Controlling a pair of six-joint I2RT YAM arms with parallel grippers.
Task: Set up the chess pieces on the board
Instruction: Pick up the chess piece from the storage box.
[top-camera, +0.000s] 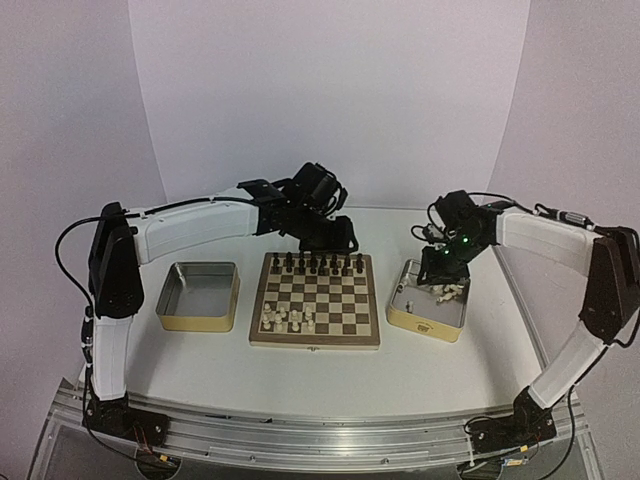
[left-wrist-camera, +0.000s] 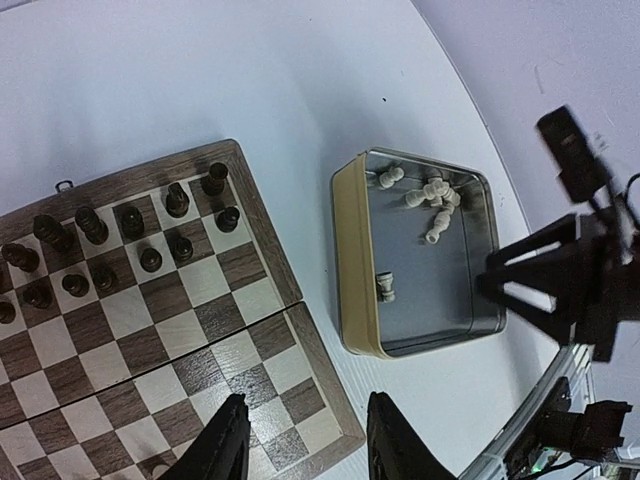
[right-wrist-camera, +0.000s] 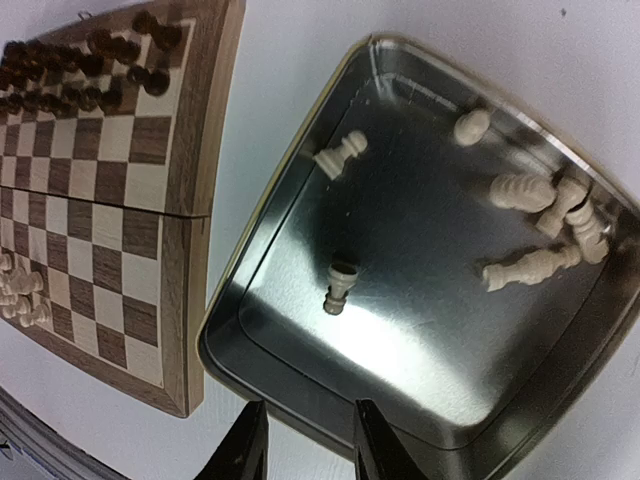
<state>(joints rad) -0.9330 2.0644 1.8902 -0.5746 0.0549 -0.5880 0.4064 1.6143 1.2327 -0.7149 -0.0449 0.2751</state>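
Mid-desk (top-camera: 300, 385) sits the chessboard (top-camera: 314, 341), with a small group of cream-white chess pieces (top-camera: 288, 318) standing on its near-left squares. Toward the desk's left edge is the left tin (top-camera: 198, 320). Toward the right edge, the right tin (top-camera: 425, 322) holds more cream figures: a lone toppled piece (right-wrist-camera: 340, 285), a pawn (right-wrist-camera: 340, 155) on its side and a loose heap (right-wrist-camera: 545, 215) against the far wall.

The right tool (right-wrist-camera: 308, 410) hangs above this tin's rim, fingers parted with nothing between them. Dark pieces (top-camera: 318, 264) fill the board's two far rows. The left tool (left-wrist-camera: 308, 400) hovers above that far edge, likewise parted and holding nothing.

The figures look light, stiff and smooth — likely to roll or squirt out of a pinch. I judge the lone toppled piece the easiest take — close across its narrow waist, just below the head.
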